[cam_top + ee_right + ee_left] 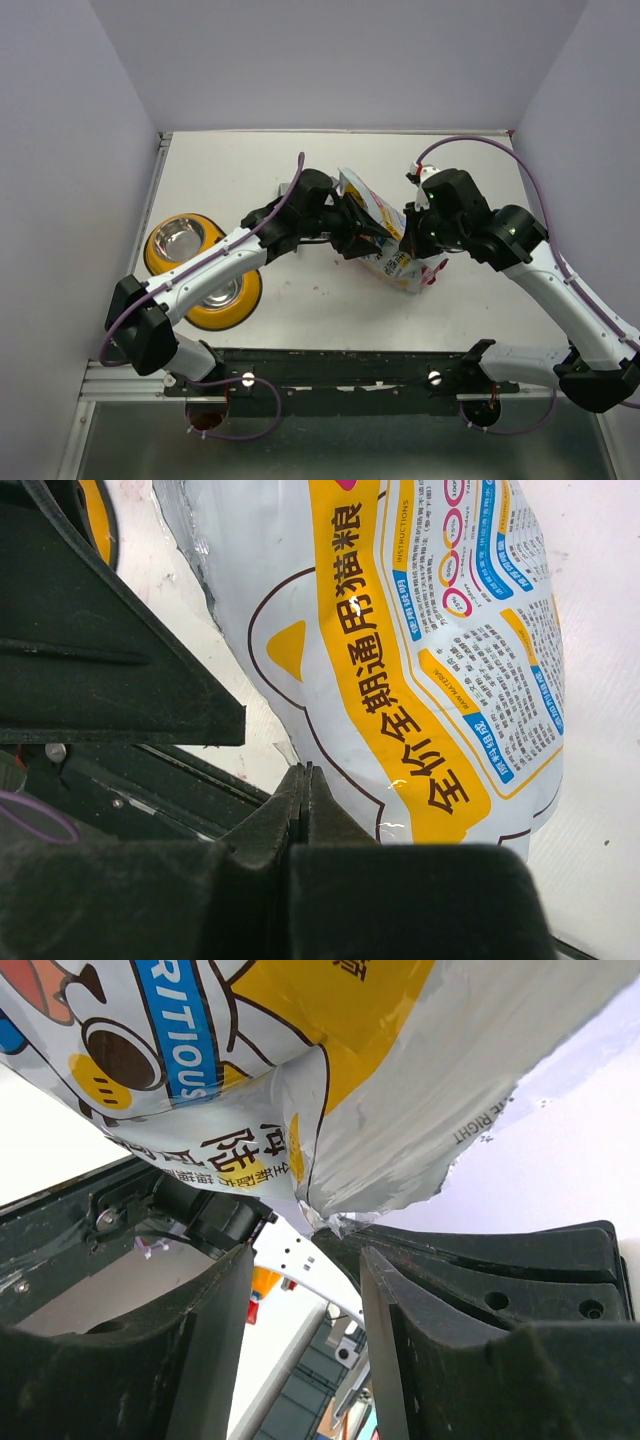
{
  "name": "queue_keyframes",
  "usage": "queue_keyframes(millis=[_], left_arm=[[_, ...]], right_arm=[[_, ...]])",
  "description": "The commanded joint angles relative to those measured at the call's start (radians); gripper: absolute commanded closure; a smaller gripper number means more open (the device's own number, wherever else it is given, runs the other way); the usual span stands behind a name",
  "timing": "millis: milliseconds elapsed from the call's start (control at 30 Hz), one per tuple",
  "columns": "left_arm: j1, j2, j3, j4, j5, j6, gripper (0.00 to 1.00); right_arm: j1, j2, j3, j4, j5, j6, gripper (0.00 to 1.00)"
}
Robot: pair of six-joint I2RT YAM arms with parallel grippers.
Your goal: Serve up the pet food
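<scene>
The pet food bag (385, 240), yellow-white with cartoon print, stands tilted at the table's middle between both grippers. No kibble shows. My left gripper (352, 228) is at the bag's left side. In the left wrist view it (305, 1260) is open, with the bag's torn lower edge (330, 1215) just beyond its fingertips, and the bag (350, 1060) fills the top. My right gripper (412, 240) is at the bag's right side. In the right wrist view it (305, 778) is pressed shut at the edge of the bag (430, 630).
The yellow double-bowl feeder (150, 252) with two steel bowls lies at the left, under the left arm's forearm; its rim shows in the right wrist view (97, 520). The black rail (330, 365) runs along the near edge. Grey walls enclose the table.
</scene>
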Motion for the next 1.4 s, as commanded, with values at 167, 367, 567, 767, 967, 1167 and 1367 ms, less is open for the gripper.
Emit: queue_keyframes(millis=[167, 367, 567, 767, 967, 1167, 1367], left_arm=[[-0.011, 0.015, -0.006, 0.011, 0.001, -0.013, 0.62], [-0.019, 0.053, 0.034, -0.004, 0.011, -0.004, 0.64], [-0.022, 0.075, 0.056, -0.005, 0.016, -0.002, 0.61], [-0.024, 0.059, 0.080, -0.032, 0.010, 0.018, 0.55], [-0.024, 0.061, 0.082, -0.029, 0.019, 0.012, 0.54], [-0.021, 0.029, 0.056, -0.026, 0.007, 0.004, 0.58], [-0.019, 0.036, 0.076, -0.046, 0.022, 0.016, 0.54]], right_arm=[[0.000, -0.007, 0.003, 0.056, -0.034, 0.003, 0.99], [0.000, -0.009, -0.001, 0.058, -0.036, 0.003, 0.99], [0.000, -0.005, -0.001, 0.056, -0.042, 0.003, 0.99], [0.000, -0.004, -0.004, 0.059, -0.042, 0.002, 0.99], [0.000, 0.001, -0.003, 0.067, -0.047, 0.000, 0.99], [0.000, 0.001, -0.001, 0.059, -0.045, -0.001, 0.99], [0.000, 0.005, -0.001, 0.062, -0.047, -0.003, 0.99]])
